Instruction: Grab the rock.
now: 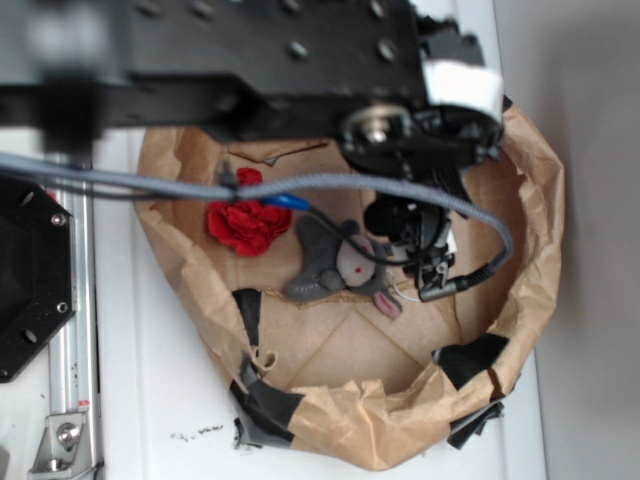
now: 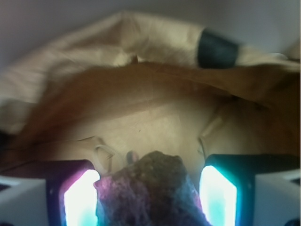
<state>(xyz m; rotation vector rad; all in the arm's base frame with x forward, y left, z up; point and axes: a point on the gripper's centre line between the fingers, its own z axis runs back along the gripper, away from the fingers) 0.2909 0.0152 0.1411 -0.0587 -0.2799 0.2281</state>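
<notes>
Wrist view: the rock (image 2: 150,193) is bracketed between the gripper (image 2: 149,197) pads, seemingly held, inside the paper bag (image 2: 141,61).

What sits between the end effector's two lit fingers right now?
The rock: in the wrist view it fills most of the gap between the glowing fingers, left pad about touching, a sliver open on the right. The exterior view hides it.
</notes>
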